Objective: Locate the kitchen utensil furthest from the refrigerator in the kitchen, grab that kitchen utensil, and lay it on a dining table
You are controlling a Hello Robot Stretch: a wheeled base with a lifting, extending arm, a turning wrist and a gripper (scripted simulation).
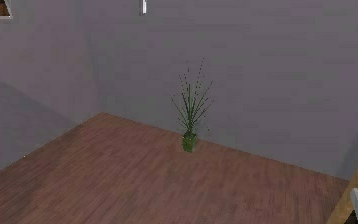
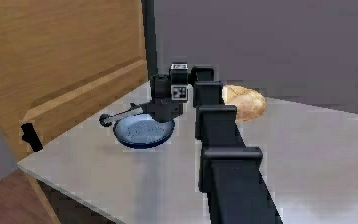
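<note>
**Operator:** Where's the utensil?

**Spotter:** Your best candidate is the round blue dish [image 2: 144, 131] toward the arm side view's left. It lies on the pale tabletop [image 2: 97, 175], close to the wooden panel [image 2: 67, 55].

**Operator:** Has the gripper got it?

**Spotter:** You cannot tell. The gripper [image 2: 165, 117] sits at the dish's far rim, but the dish rests on the table behind the fingers, so neither the grip nor any hold can be read.

**Operator:** How do I do this well?

**Spotter:** I'd raise the arm [image 2: 225, 150] straight and slowly, and check that the dish leaves the table. Keep off the bread loaf [image 2: 245, 100] just beyond the arm. Drive only afterwards; ahead is open floor, with a potted plant [image 1: 190, 112] against the wall.
</note>
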